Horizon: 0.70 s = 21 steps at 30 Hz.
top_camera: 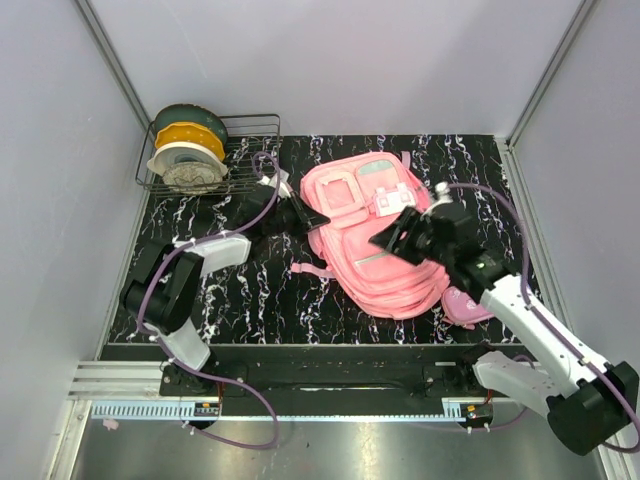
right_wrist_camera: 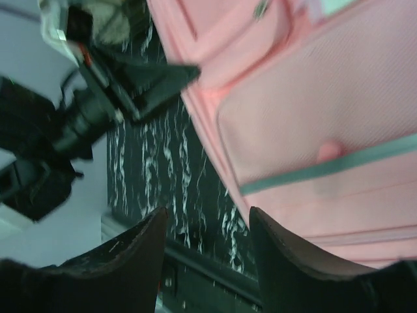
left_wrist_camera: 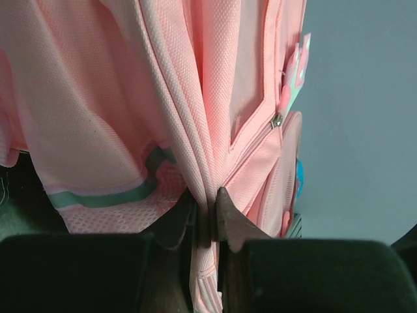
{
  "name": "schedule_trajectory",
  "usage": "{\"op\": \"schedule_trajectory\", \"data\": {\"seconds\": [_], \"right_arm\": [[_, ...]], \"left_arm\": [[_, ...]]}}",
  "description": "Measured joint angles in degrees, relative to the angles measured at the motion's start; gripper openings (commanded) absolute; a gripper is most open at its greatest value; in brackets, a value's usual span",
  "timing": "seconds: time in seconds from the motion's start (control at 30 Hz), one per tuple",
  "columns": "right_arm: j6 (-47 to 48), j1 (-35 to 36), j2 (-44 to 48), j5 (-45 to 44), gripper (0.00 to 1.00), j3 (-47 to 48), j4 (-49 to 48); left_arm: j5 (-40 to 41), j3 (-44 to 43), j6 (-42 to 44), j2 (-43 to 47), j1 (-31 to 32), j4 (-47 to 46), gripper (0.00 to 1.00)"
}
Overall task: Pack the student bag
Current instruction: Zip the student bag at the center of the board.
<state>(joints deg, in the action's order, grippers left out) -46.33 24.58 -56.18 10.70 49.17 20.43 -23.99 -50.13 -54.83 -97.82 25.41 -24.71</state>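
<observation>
Fabric from the student bag [left_wrist_camera: 163, 98] is pinched between the pressed-together fingers of the left pincer [left_wrist_camera: 207, 212]: a thin fold along a seam, just beside a zip pull. The right pincer [right_wrist_camera: 208, 225] hangs spread over the bag's front with nothing between its fingers, and the dark marbled surface [right_wrist_camera: 156, 189] shows beyond them. The risk, as I judge it, lies in that narrow left hold. A pull could let the cloth slip free, or drag the whole soft bag across the surface instead of lifting its edge. The right pincer could also close on a pocket panel rather than on a zip or an opening. The bag lies flat, front up, mid-surface and a little to the right. It is pink woven cloth with a mint stripe, front pockets, a pale mint patch and a white clasp. Whether its main zip is open I cannot tell.
</observation>
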Motion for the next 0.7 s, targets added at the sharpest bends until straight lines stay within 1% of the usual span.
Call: {"op": "schedule_trajectory", "data": {"seconds": [0.03,0.07,0.1,0.13,0.17,0.23,0.37,0.43,0.5,0.6,0.63,0.7], "right_arm": [[-0.9,2.2,-0.3,0.0,0.59,-0.7,0.1],[-1.7,4.7,-0.7,-0.1,0.56,-1.3,0.3],[-2.4,6.8,-1.1,-0.3,0.51,-1.6,0.5],[-3.6,9.9,-1.7,-1.1,0.52,-2.0,0.5],[-4.3,11.8,-2.1,-1.7,0.54,-2.2,0.7],[-7.3,17.1,-3.6,-5.8,0.54,-2.2,1.1],[-12.2,28.8,-7.2,-19.5,0.57,-1.7,2.0],[-15.1,35.8,-10.9,-26.3,0.61,0.1,3.1],[-17.9,40.8,-15.7,-31.9,0.64,2.7,3.6],[-20.7,43.9,-22.6,-37.5,0.63,6.3,4.0],[-21.8,44.2,-24.6,-39.4,0.59,7.3,4.2],[-24.1,44.2,-28.0,-43.1,0.58,8.6,4.6]], "left_arm": [[0.7,-0.1,-0.3,0.9,0.0,1.1,0.0],[1.5,-0.6,-0.5,1.9,0.1,3.1,0.0],[2.1,-1.2,-0.5,2.4,0.2,4.7,0.0],[2.7,-2.5,-0.5,2.9,0.3,7.5,0.0],[3.2,-3.9,-0.4,3.0,0.3,9.5,0.0],[4.1,-6.3,-0.2,3.0,0.3,12.7,0.0],[6.3,-8.1,0.4,3.6,0.4,17.3,0.0],[7.5,-8.1,0.3,4.2,0.5,19.1,0.0],[8.2,-8.1,0.2,4.8,0.5,20.0,0.0],[8.6,-8.1,0.2,5.6,0.5,21.0,0.0],[8.7,-8.1,0.2,5.6,0.5,21.2,0.0],[9.0,-8.1,0.3,5.7,0.5,21.9,0.0]]}}
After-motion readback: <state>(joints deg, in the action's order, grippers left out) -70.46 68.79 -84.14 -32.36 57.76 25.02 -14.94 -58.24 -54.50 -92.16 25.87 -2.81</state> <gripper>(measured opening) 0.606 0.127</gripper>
